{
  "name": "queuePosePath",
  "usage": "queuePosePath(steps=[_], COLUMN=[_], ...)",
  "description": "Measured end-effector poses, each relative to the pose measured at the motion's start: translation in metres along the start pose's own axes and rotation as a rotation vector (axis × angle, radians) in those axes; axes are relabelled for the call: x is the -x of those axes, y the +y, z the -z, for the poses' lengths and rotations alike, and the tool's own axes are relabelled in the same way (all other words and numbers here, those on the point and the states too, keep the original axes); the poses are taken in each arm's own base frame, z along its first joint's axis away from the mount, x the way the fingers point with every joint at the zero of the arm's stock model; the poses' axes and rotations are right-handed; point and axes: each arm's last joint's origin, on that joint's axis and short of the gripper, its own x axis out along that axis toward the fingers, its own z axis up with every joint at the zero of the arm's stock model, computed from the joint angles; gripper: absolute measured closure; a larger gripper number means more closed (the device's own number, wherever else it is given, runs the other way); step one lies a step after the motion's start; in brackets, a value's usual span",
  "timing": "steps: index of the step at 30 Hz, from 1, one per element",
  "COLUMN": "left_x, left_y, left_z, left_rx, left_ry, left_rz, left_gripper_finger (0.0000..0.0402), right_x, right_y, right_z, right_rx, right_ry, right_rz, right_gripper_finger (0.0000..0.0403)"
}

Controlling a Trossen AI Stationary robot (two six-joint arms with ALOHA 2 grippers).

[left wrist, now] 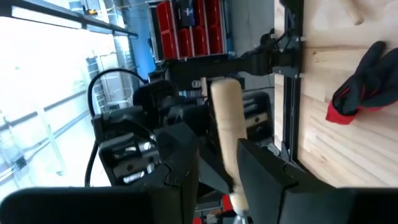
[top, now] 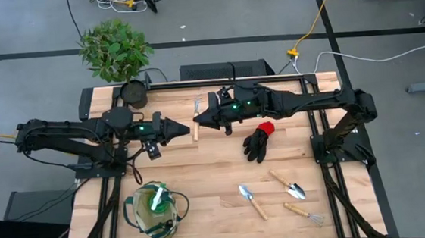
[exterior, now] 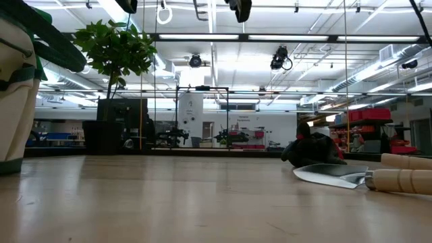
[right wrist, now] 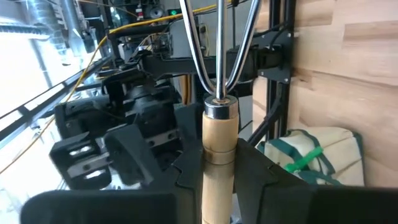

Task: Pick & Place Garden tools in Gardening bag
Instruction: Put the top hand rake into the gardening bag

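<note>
A wooden-handled hand fork (top: 196,119) is held above the table's middle, tines toward the far edge. My right gripper (top: 198,123) is shut on its handle. My left gripper (top: 188,128) is open, with its fingers just short of the handle's free end (left wrist: 225,118). The beige and green gardening bag (top: 156,212) stands near the front left with a green spray bottle (top: 156,198) in it. The black glove with a red cuff (top: 260,140) lies on the table right of the middle. Two trowels (top: 251,200) (top: 287,184) and a small rake (top: 305,213) lie at the front right. My right gripper pinches the fork's wooden handle (right wrist: 219,155) between its two fingers, just below the metal collar (right wrist: 220,107). The fingers come level from the table's right and lie across the handle. The fork is lifted clear of the table.
A leafy plant (top: 116,47) stands in a black round pot at the table's far left corner. In the low view the bag (exterior: 17,88) is at the left, and the glove (exterior: 314,150) and a trowel (exterior: 351,177) at the right.
</note>
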Motion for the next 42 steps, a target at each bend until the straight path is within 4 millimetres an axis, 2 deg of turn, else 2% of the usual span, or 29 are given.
queuePosePath(steps=[11, 21, 26, 42], left_x=[0.0, -0.014, -0.02, -0.032], left_y=[0.0, -0.006, -0.002, -0.008], left_z=[0.0, -0.001, -0.001, -0.011], left_rx=[0.011, 0.01, 0.014, 0.007], left_ry=[0.006, 0.003, 0.008, -0.088], left_rz=[0.0, 0.011, -0.057, -0.055], left_gripper_finger=[0.0282, 0.0199, 0.0175, 0.0177], right_x=[-0.004, -0.004, -0.004, -0.004], right_y=[0.001, 0.002, 0.002, 0.003], right_z=[-0.001, -0.001, -0.001, 0.0], right_rx=[0.012, 0.032, 0.033, 0.06], right_ry=[0.001, 0.001, 0.002, 0.001], right_rz=[-0.035, -0.047, -0.05, -0.053], right_gripper_finger=[0.0341, 0.0341, 0.0341, 0.0341])
